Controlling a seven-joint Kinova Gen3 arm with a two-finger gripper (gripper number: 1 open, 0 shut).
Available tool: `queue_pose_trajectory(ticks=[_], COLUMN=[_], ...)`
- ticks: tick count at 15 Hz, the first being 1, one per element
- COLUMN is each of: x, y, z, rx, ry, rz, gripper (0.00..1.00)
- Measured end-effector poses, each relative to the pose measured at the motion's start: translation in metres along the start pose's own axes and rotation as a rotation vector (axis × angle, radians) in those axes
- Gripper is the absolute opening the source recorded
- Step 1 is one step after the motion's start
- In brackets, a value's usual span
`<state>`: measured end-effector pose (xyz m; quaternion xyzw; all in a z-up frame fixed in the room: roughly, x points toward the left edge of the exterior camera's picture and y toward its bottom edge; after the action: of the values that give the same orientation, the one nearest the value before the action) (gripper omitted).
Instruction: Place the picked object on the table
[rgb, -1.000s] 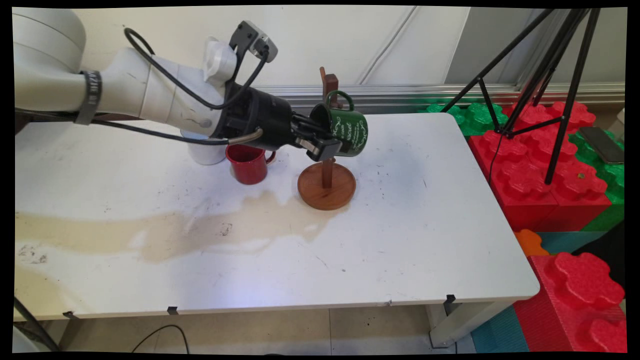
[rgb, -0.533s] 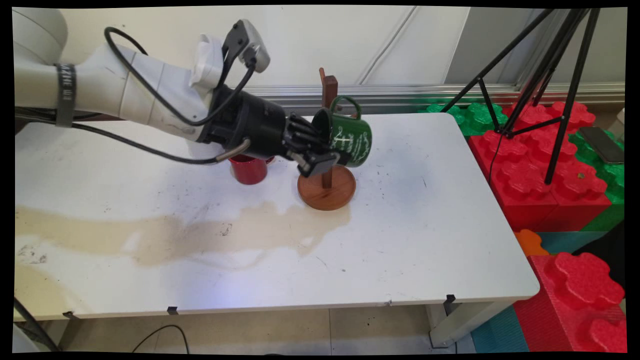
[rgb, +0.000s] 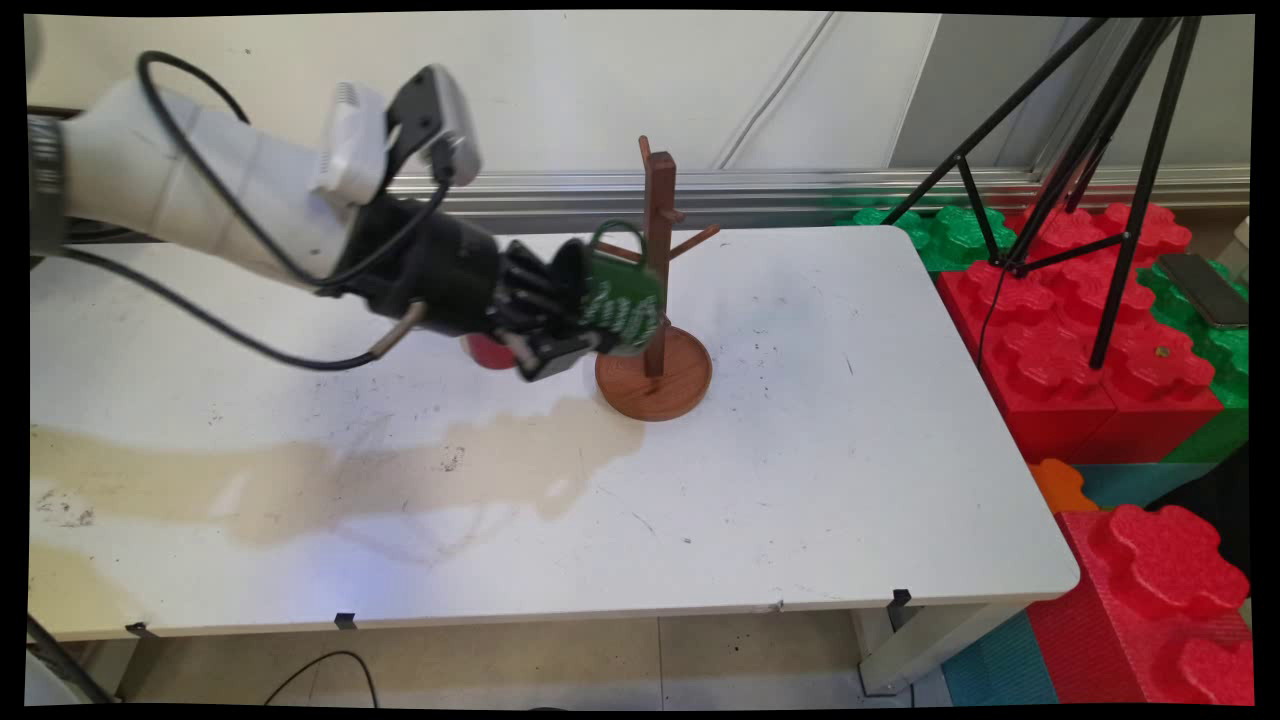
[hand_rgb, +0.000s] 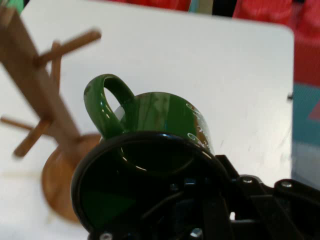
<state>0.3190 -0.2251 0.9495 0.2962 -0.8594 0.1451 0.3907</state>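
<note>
Two mugs in view. The green mug (rgb: 622, 300) with white lettering lies on its side in the gripper (rgb: 560, 330), mouth toward the wrist, handle up; the hand view shows a dark, empty interior. The red mug (rgb: 487, 350) sits on the table just behind and below the gripper, mostly hidden by it, so contents can't be read.

Room: the wooden mug tree (rgb: 655, 290) stands beside the gripper, to the left in the hand view, its round base on the table and pegs bare. The green mug is beside its post; touching or not, can't tell. Past the tree the white table (rgb: 850, 450) is open up to its rounded far corner, and toward the near edge of the table there's free surface too, with just the arm's tan shadow cast below the gripper. Red and green foam blocks (rgb: 1100, 340) and a black tripod (rgb: 1090, 150) sit off the table beyond that corner, well apart.

Gripper: clamped on the green mug's rim, one finger inside the mouth, one outside against the wall. The mug is clear of the table.
</note>
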Motion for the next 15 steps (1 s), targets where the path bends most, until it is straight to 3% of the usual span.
queue_pose_trajectory(ticks=[8,15], x=[-0.018,-0.02], y=[-0.004,-0.022], z=[-0.044,-0.051], rx=[0.092,0.139], ry=[-0.192,-0.367], rz=[0.102,0.178], gripper=[0.0,0.0])
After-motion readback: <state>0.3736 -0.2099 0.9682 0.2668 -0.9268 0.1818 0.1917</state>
